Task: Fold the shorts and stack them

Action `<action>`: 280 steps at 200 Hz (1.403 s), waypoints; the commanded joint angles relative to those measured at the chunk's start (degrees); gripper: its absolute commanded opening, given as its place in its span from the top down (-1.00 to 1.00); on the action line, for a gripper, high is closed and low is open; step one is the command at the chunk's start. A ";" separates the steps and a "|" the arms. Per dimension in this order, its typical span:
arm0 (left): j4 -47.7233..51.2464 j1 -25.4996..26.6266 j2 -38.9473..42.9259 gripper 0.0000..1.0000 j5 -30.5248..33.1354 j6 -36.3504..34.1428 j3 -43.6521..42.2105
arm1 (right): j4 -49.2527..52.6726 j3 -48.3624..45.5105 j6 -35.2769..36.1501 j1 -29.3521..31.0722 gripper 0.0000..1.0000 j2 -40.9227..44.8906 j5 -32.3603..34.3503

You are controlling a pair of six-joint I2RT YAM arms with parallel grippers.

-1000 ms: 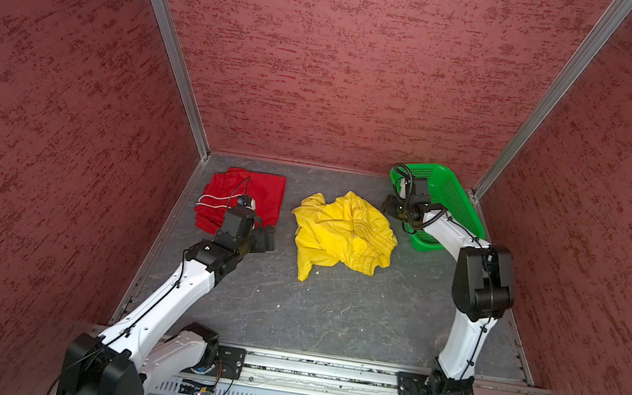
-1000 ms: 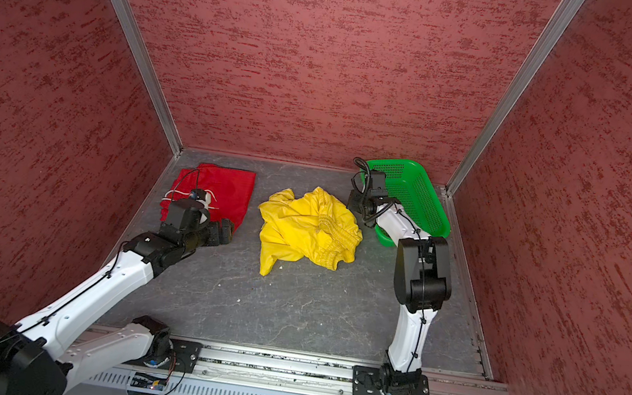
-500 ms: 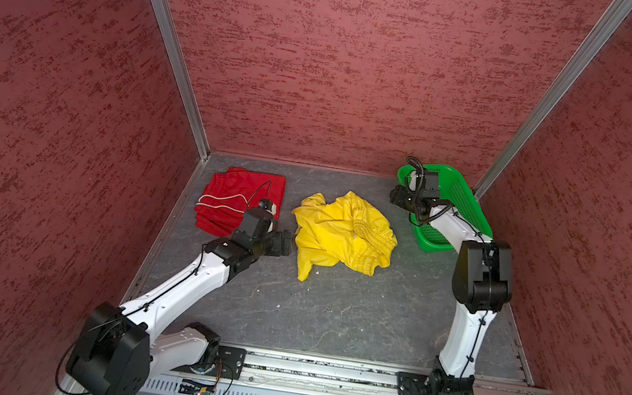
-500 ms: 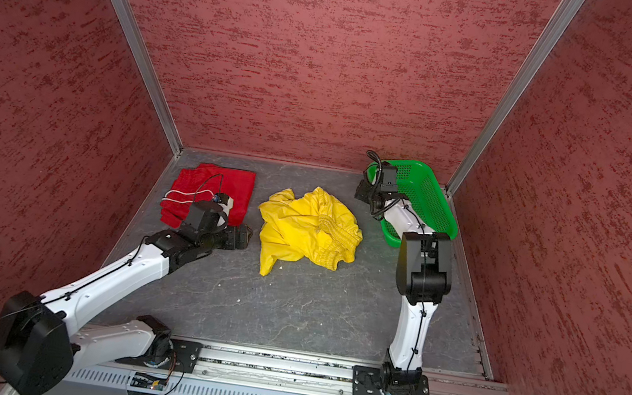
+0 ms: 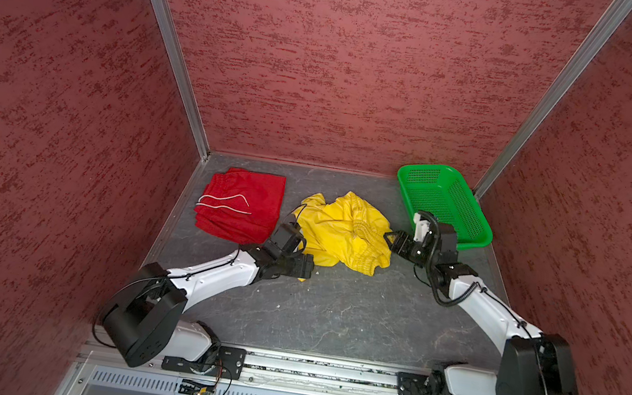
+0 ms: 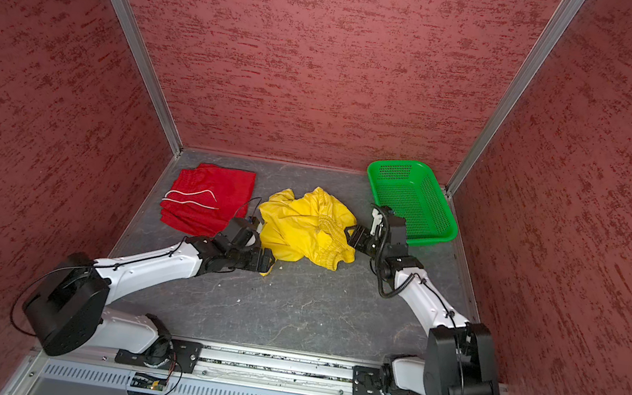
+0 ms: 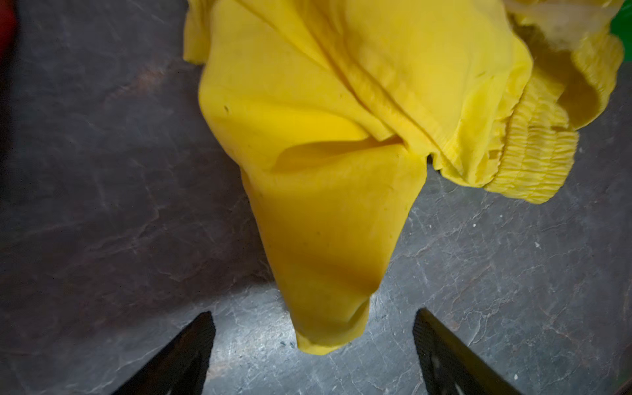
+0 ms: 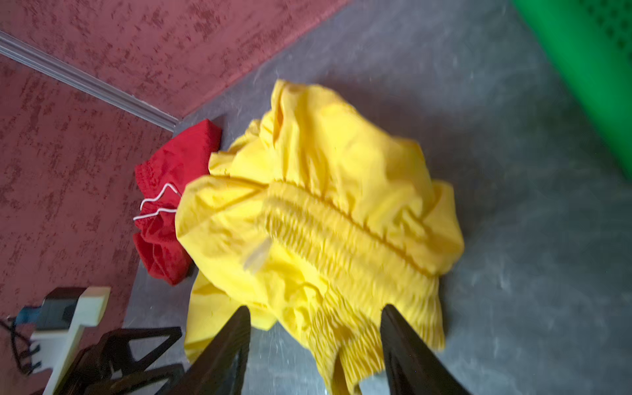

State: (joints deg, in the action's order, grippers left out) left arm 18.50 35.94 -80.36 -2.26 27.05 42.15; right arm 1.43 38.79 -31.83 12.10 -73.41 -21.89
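The red shorts (image 5: 240, 204) (image 6: 209, 200) lie folded at the back left, their white drawstring on top. The yellow shorts (image 5: 343, 231) (image 6: 310, 227) lie crumpled in the middle of the floor. My left gripper (image 5: 306, 267) (image 7: 313, 328) is open and low at their near-left corner. The pointed cloth tip (image 7: 318, 342) lies between its fingers, touching neither. My right gripper (image 5: 391, 239) (image 8: 314, 314) is open at the right edge of the yellow shorts. Its fingers stand either side of the gathered elastic waistband (image 8: 342, 246).
An empty green perforated basket (image 5: 447, 204) (image 6: 410, 199) stands at the back right, just behind my right wrist. Red textured walls close in the left, back and right sides. Bare grey floor (image 5: 331, 314) stretches to the front rail.
My left gripper has swung right, from over the red shorts to the yellow pair's near corner. My right gripper has come away from the basket to the yellow pair's right edge.
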 commanded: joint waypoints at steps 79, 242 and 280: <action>-2.63 2.23 -11.99 -0.52 3.59 3.35 4.17 | -20.39 -16.22 -13.64 6.75 -0.24 -3.23 -4.72; 9.32 -1.37 1.59 0.83 11.72 -5.91 7.58 | -20.68 -6.52 -10.86 6.43 1.00 -1.09 -3.61; 16.09 -7.96 10.60 0.84 12.35 -14.85 11.38 | -3.81 4.58 -5.40 2.52 1.00 9.47 -5.18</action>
State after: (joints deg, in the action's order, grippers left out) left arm 28.42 31.38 -74.72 7.84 20.01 50.41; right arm -14.00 37.10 -41.89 17.23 -69.28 -26.11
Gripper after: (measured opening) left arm 0.082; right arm 0.072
